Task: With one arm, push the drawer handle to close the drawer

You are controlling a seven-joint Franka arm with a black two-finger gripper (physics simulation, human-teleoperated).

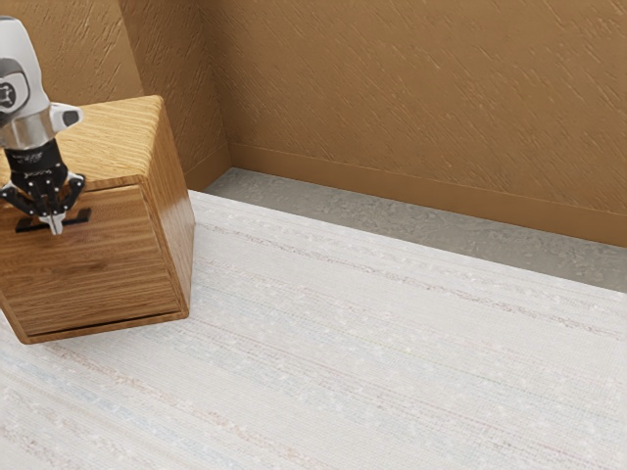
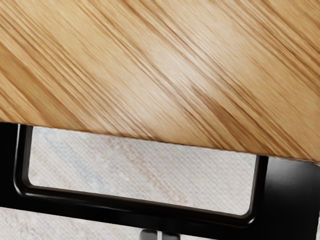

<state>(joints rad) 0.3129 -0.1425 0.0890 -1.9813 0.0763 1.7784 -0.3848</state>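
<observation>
The black handle [image 1: 82, 216] is on the upper part of the drawer [image 1: 88, 264], whose wooden front sits about flush in the cabinet [image 1: 174, 220] at the exterior view's left. Right in front of the handle the gripper [image 1: 56, 227] points down with its two jaws closed together and nothing held between them, though I can't tell whether it touches the handle. The cabinet stands on a pale, faintly striped surface [image 1: 372, 362], with brown walls [image 1: 421, 108] on the far side.
</observation>
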